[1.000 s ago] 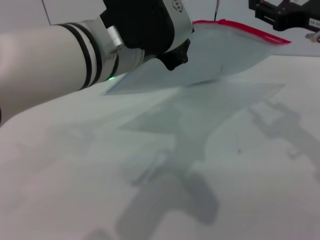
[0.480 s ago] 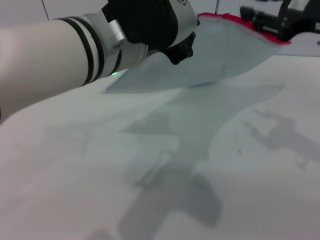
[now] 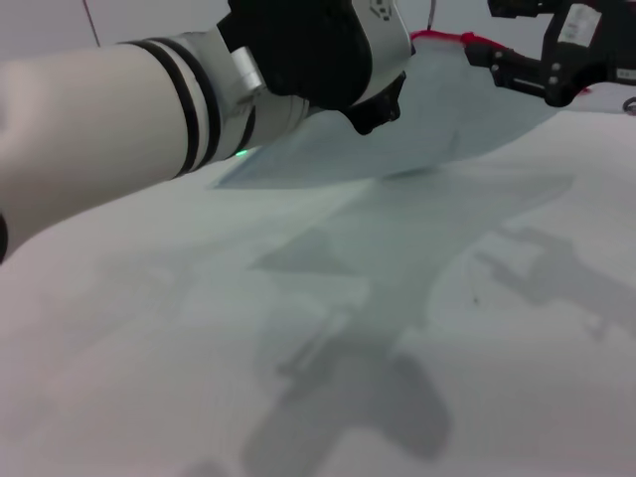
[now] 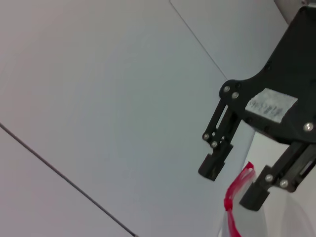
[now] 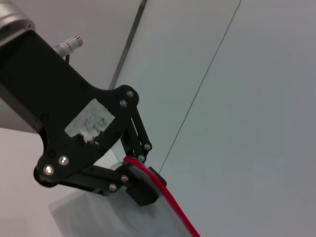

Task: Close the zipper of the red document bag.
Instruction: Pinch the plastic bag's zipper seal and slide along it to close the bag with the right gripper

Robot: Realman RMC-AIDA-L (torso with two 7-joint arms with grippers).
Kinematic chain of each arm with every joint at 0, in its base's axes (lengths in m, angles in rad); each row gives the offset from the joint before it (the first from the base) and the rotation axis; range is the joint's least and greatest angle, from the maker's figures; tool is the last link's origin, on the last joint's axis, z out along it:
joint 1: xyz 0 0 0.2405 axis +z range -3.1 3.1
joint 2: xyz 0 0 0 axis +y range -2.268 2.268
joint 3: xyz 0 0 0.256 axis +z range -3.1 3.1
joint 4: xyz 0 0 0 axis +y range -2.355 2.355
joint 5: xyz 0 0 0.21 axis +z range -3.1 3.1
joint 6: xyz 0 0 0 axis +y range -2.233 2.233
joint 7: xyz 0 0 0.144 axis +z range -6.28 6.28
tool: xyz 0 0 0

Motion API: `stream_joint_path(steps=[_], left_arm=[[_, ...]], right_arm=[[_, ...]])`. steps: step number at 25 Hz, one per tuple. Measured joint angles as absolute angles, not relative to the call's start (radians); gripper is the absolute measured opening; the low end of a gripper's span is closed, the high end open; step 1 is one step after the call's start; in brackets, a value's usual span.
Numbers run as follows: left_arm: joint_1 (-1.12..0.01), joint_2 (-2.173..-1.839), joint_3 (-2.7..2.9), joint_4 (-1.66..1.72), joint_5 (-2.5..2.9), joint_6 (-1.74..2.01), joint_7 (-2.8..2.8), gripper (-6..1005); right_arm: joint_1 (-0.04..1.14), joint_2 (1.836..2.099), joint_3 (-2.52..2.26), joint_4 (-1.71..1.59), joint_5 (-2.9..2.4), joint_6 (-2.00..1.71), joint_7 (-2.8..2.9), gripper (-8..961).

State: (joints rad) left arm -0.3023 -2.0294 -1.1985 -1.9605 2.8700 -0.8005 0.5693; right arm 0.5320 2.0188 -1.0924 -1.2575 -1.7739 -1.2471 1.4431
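Note:
My left gripper [image 5: 147,180] is shut on one end of the red document bag [image 3: 447,109] and holds the translucent pouch up off the table. The zipper [image 3: 440,38] is the thin red strip along its raised far edge. In the right wrist view the zipper [image 5: 168,205] runs away from the left fingers. My right gripper [image 3: 519,70] is at the top right, level with that edge. The left wrist view shows my right gripper [image 4: 232,185] open, one finger on each side of the zipper [image 4: 236,197] and not pressing it.
The white table [image 3: 298,348] lies under the lifted bag and carries the shadows of the bag and both arms. My left forearm [image 3: 119,119] fills the upper left of the head view. A pale panelled wall stands behind.
My right gripper has moved to the left onto the red edge, now covering much of it. The left arm and the bag have shifted slightly right.

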Motion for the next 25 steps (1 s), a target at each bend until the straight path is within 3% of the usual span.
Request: stream_joint_path(steps=[15, 21, 25], left_arm=[[-0.305, -2.029, -1.193, -1.958, 2.870, -0.802, 0.571, 54], [-0.307, -2.029, -1.185, -1.954, 2.870, -0.802, 0.571, 53], [-0.312, -2.029, -1.183, -1.951, 2.870, -0.805, 0.571, 53]], right_arm=[[0.547, 2.020, -1.122, -1.221, -1.774, -1.246, 1.397, 472], [0.554, 2.020, -1.123, -1.221, -1.773, -1.244, 1.396, 307], [0.558, 2.020, -1.123, -1.221, -1.774, -1.244, 1.395, 308]])
